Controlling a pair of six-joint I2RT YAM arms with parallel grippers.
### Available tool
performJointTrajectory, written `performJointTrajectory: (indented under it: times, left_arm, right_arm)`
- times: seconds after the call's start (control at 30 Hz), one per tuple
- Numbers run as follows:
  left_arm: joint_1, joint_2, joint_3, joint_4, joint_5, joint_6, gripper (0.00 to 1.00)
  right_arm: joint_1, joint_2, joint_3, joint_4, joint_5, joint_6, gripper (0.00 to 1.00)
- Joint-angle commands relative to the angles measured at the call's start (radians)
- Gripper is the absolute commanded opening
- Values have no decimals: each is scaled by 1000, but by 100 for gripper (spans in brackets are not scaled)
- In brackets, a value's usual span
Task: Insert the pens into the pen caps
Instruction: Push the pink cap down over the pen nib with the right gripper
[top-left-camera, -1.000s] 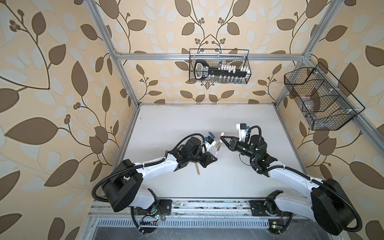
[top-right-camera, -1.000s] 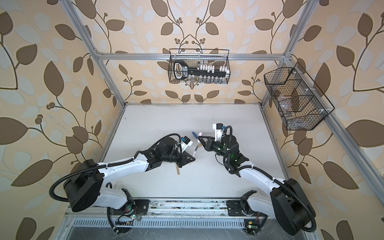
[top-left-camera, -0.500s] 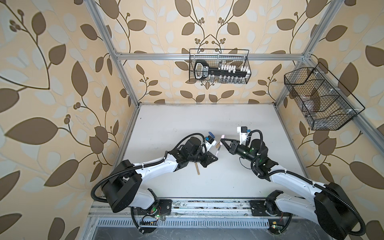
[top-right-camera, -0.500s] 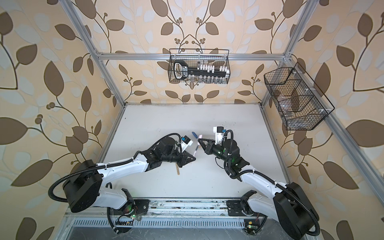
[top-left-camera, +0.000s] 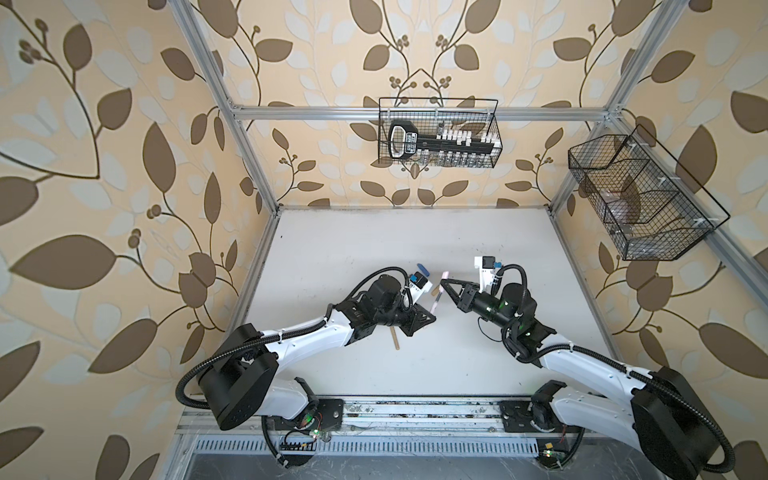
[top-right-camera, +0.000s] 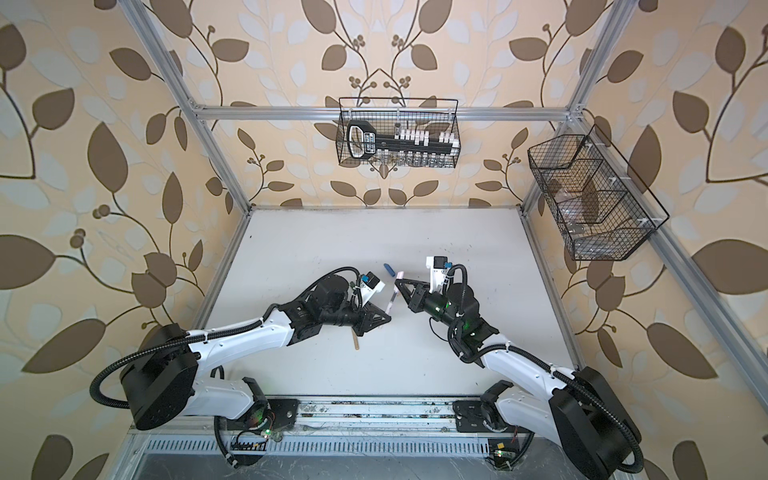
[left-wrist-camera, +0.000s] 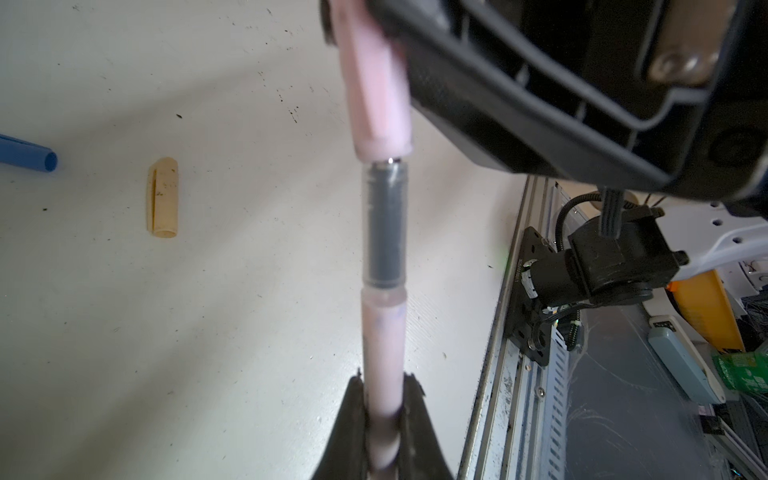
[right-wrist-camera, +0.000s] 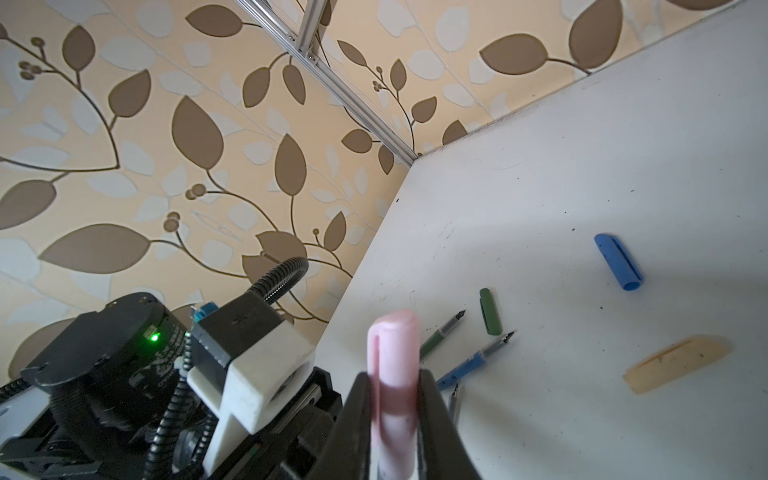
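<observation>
While pink pen (left-wrist-camera: 382, 332) is gripped by left fingers (left-wrist-camera: 349, 432), pink cap (right-wrist-camera: 395, 345) by right fingers (right-wrist-camera: 436, 424), straight insertion is judged due.

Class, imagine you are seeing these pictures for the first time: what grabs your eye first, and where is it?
Above the middle of the white table, the left gripper holds a pale pink pen with its tip at the mouth of the pink cap gripped by the right gripper. A blue cap and a tan cap lie loose on the table nearby, ringed by leaf-patterned walls.
</observation>
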Motion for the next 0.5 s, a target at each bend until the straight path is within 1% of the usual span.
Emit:
performJointTrajectory:
  times: [0.0,0.13,0.23,0.37,0.47]
  left_arm:
    - [-7,-42,-6,80,5,-13,0]
    - [-6,-53,-18,106,10,-28,0]
    - [-6,-60,-15,97,-8,-15,0]
    - [-7,-55,0,63,-22,4,0]
    - [-6,-66,-11,74,-33,7,0]
  right_arm:
    - [15,-17,-30,11,16,-11,18]
    - [18,-34,-41,9,22,-17,18]
    - [19,-49,-41,-6,28,-26,18]
    - [20,-61,-17,-85,29,-66,18]
    - [19,-67,-12,-114,28,-81,19]
